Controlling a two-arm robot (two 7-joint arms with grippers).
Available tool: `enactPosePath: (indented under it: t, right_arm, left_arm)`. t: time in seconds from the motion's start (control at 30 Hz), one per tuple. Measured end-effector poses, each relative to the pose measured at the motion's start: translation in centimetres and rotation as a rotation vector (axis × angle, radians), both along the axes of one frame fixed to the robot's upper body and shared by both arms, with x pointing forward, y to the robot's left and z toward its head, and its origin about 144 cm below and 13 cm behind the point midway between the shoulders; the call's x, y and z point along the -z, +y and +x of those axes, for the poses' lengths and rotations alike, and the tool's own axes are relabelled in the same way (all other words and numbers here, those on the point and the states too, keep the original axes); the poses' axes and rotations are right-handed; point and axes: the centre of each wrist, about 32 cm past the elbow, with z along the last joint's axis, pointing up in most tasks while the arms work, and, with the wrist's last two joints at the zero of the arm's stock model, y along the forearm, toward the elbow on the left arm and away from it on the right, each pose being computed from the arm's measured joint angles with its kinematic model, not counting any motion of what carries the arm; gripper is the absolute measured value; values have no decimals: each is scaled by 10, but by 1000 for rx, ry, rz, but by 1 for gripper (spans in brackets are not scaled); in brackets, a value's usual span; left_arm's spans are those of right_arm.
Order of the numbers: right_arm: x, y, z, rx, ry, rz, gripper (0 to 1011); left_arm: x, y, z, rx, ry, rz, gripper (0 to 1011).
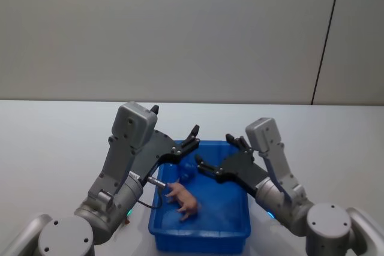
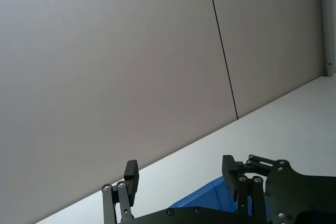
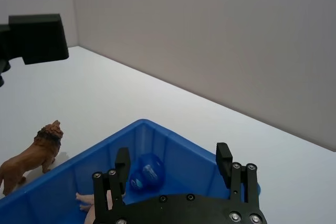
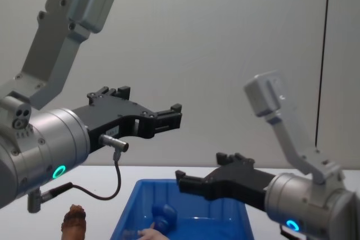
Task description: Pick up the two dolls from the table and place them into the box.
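Observation:
The blue box [image 1: 201,232] stands on the table close in front of me. Inside it lie the doll with pale pink limbs [image 1: 183,200] and a separate rounded blue object [image 3: 145,171]. The brown doll [image 3: 30,156], a lion figure, stands on the table just outside the box's wall [image 3: 100,145], also seen low in the chest view [image 4: 74,223]. My left gripper [image 4: 146,105] hangs open and empty above the box's left side. Over the box's far right part, my right gripper [image 1: 216,151] is open and empty too, its fingers [image 3: 223,156] spread behind and to the right of the pink doll.
The white table [image 1: 54,142] stretches out on both sides of the box to a plain grey wall [image 1: 180,28]. A cable [image 4: 115,181] loops down from my left wrist near the box's left rim.

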Motion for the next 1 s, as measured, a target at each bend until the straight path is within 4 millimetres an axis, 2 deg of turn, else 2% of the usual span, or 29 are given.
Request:
enactPosePath:
  t: [0.47,1.0]
  right_arm:
    - [-5,-26,-23,102,-34,63,1001]
    - [1,-62,-51,243,-41,97,1001]
  left_arm:
    - [0,0,0,0,0,0,1001]
    - [0,0,0,0,0,0,1001]
